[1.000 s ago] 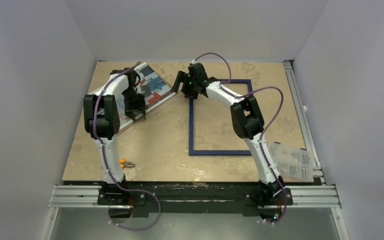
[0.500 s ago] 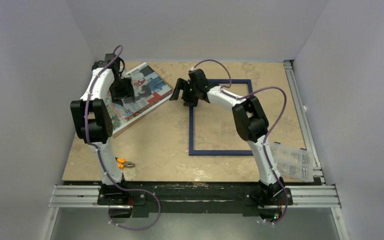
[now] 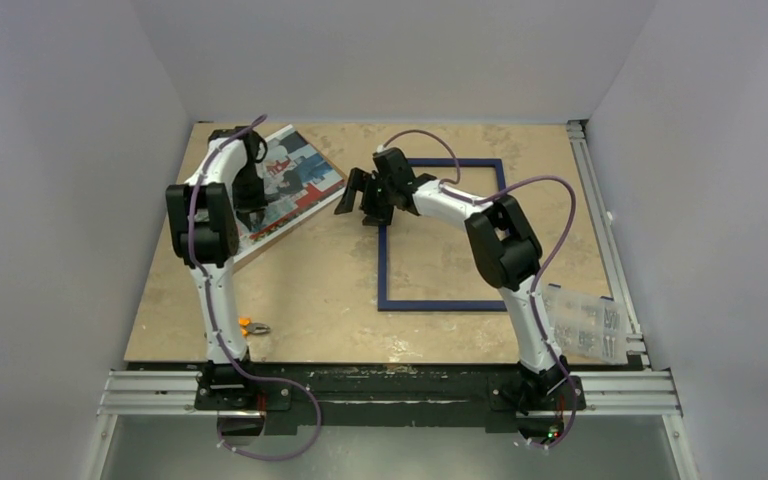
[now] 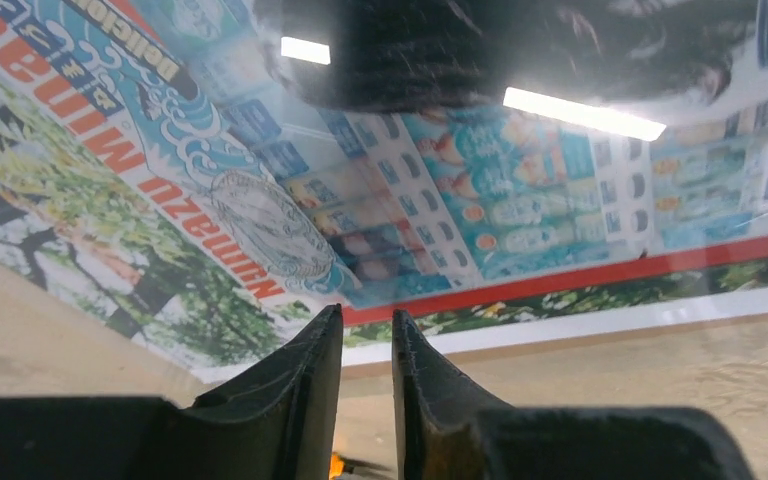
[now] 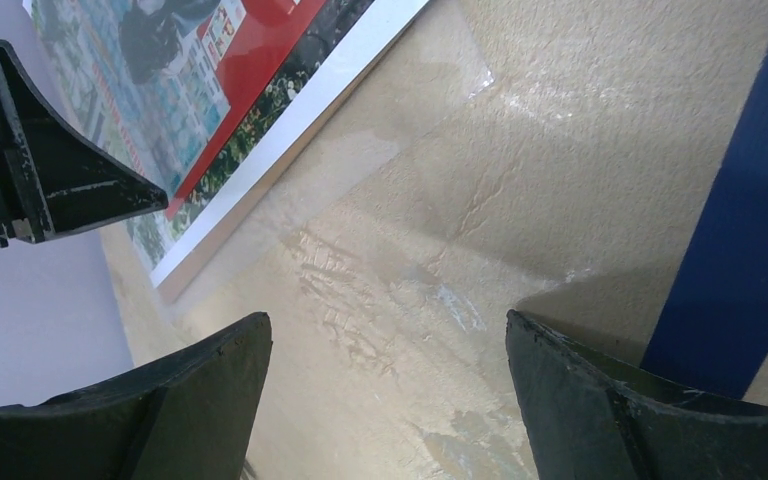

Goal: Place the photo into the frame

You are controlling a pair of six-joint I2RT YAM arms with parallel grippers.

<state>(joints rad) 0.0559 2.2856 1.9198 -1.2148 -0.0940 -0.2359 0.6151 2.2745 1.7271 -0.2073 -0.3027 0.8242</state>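
Note:
The photo [image 3: 298, 178] lies face up and skewed at the table's back left, on a brown backing board whose edge shows along its near side. My left gripper [image 3: 250, 193] hovers low over the photo. In the left wrist view its fingers [image 4: 367, 318] are nearly together, nothing between them, tips near the photo's [image 4: 460, 180] white border. The dark blue frame [image 3: 440, 304] lies flat at centre right. My right gripper [image 3: 355, 197] is open and empty over bare table between photo and frame. Its wrist view [image 5: 388, 325] shows the photo [image 5: 210, 80] and a frame rail [image 5: 750, 230].
Orange-handled pliers [image 3: 253, 326] lie near the left arm's base. A clear plastic parts box [image 3: 585, 320] sits at the front right. An aluminium rail [image 3: 600, 220] runs along the table's right edge. Grey walls enclose the table on three sides.
My left gripper moved slightly back and left, still over the photo's near part. My right gripper shifted nearer, off the frame's back left corner.

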